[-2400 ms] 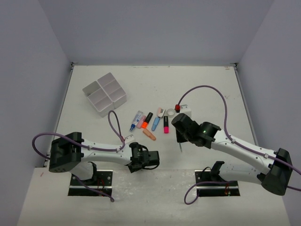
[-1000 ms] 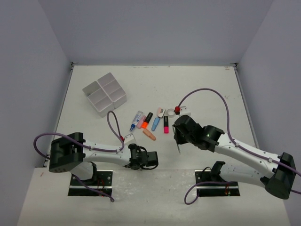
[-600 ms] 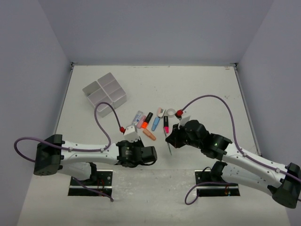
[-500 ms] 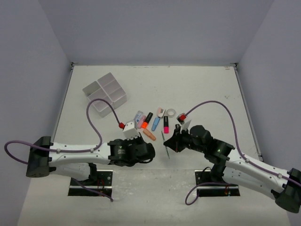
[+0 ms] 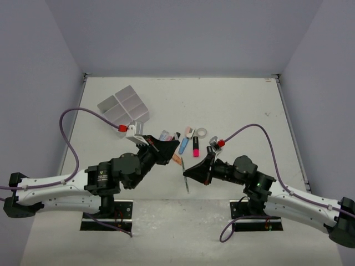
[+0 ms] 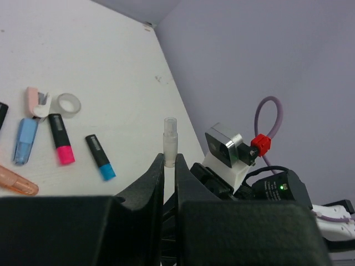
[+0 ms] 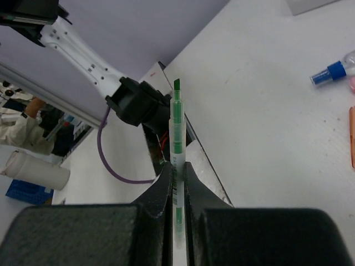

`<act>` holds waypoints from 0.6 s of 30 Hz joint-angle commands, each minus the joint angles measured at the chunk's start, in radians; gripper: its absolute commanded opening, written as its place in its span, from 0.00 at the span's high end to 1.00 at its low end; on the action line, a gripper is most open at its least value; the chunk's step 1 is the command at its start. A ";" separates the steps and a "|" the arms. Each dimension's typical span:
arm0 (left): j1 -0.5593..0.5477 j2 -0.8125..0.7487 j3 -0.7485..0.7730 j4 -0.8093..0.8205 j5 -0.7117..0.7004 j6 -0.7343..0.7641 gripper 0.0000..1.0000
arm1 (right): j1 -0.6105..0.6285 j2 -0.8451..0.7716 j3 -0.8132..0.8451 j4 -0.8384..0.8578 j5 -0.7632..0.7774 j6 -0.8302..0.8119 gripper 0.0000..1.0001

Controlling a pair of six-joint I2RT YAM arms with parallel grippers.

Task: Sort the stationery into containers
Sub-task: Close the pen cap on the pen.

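Seen from above, the left gripper [image 5: 165,148] and right gripper [image 5: 187,174] hang near each other over the near middle of the table [image 5: 233,105], tips facing. The divided tray [image 5: 138,117] sits toward the far left corner, nearer the left arm. In the left wrist view, the jaws are pinched on a short clear cap [image 6: 170,141] that stands upright. In the right wrist view, the jaws are clamped on a thin green pen [image 7: 176,138] whose long axis points straight away, its bare tip probably meant for that cap.

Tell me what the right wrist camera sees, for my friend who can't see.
Jaws pinch a clear pen with a green tip, pointing up. Behind it lie the white table, a blue-capped tube at the right edge, and the left arm with its purple cable.
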 commanded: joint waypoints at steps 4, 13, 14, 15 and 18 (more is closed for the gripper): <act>0.003 -0.010 -0.003 0.170 0.112 0.201 1.00 | 0.012 -0.045 0.076 0.036 0.033 -0.043 1.00; 0.003 0.035 0.002 0.178 0.178 0.231 1.00 | 0.013 -0.097 0.131 -0.047 0.049 -0.105 1.00; 0.003 0.037 -0.001 0.180 0.178 0.232 1.00 | 0.012 -0.101 0.135 -0.052 0.049 -0.109 1.00; 0.003 0.038 -0.003 0.180 0.179 0.232 1.00 | 0.012 -0.105 0.138 -0.055 0.049 -0.113 1.00; 0.003 0.044 -0.001 0.180 0.186 0.232 1.00 | 0.012 -0.112 0.146 -0.070 0.058 -0.119 1.00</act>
